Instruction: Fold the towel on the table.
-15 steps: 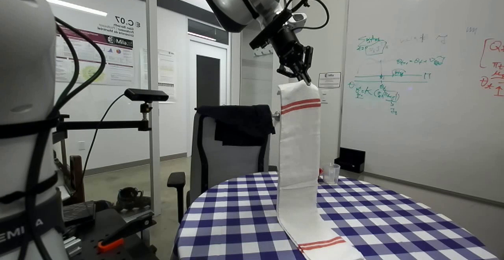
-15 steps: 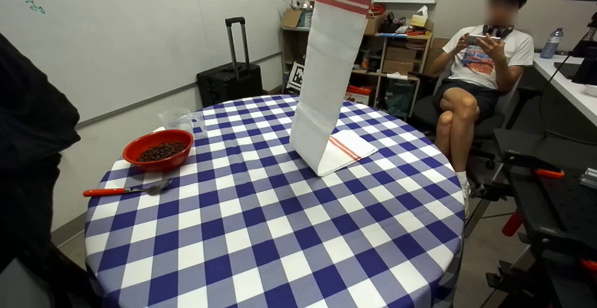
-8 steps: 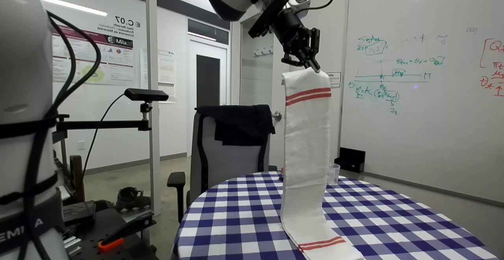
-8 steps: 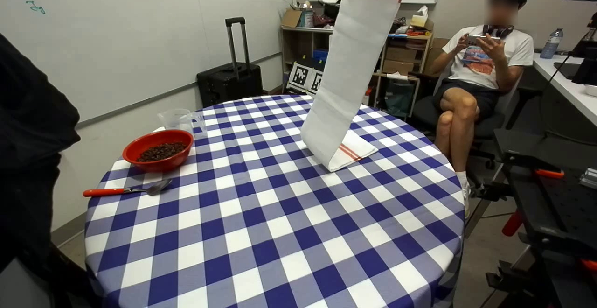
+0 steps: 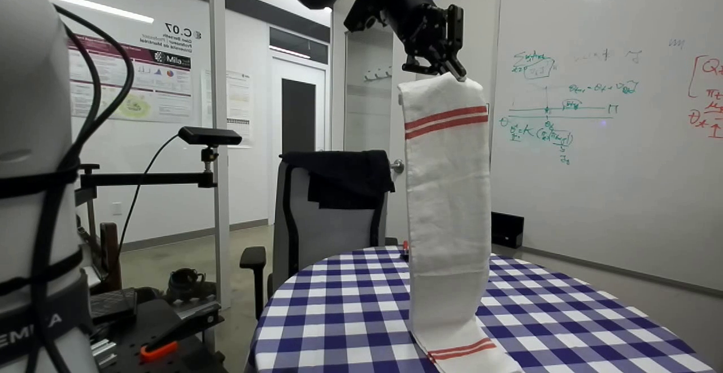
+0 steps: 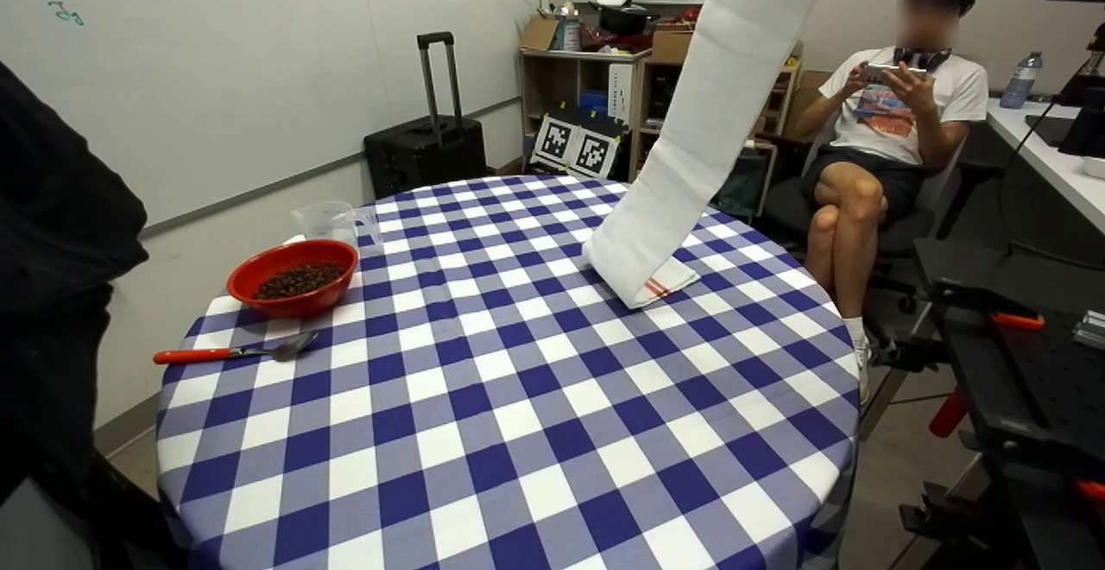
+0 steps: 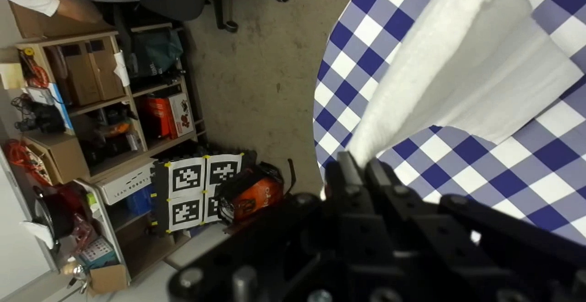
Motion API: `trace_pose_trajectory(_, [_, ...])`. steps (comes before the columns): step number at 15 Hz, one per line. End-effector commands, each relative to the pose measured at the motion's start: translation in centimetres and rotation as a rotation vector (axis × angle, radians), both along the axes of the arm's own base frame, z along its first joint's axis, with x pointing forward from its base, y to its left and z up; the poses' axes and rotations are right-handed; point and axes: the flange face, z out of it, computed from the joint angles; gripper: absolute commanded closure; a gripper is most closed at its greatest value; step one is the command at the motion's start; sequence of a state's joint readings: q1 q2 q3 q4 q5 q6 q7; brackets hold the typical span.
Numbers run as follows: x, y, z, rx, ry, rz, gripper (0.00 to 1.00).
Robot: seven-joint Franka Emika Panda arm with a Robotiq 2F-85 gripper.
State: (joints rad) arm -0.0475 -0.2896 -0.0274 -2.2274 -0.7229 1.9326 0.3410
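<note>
Left side of the table [image 6: 483, 432], in an exterior view: one orange-handled utensil [image 6: 237, 352], one red bowl [image 6: 293, 307] of dark pieces [image 6: 302, 279], one clear jug [image 6: 328, 220] beyond it; all well apart from the towel [image 6: 708, 112], at risk only if you swing its loose length wide. Right of centre, toward the far side: that towel, white, red-striped; one striped end lies on the table pointing right, the length bends up at the left and slants rightward into the air. Only its own weight seems to pin the resting end, so a hard pull may drag it and spoil the line. Top of the towel, right of its middle in an exterior view: one gripper [image 5: 457, 73], jaws drawn together with only towel between. Your pinch looks off-centre and shallow, so the drooping left corner could land skewed, or slip out early. Far right in an exterior view: edge of the table, near the resting end. Overshoot, and your raised end may hang past it; let go too high, and the towel probably buckles into a heap.
</note>
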Motion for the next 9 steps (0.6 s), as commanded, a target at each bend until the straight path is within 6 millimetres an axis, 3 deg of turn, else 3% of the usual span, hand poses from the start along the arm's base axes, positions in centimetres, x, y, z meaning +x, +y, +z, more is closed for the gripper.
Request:
trace_pose_trajectory(1, [-0.3,0.8,-1.6,-0.037,0.004,0.003,0.99])
trace_pose_trajectory(4, [1.2,2.9,-2.7,-0.075,0.014,0.046,0.99])
trace_pose_trajectory(9, [5.3,6.6,-4.2,-0.143,0.018,0.136,0.99])
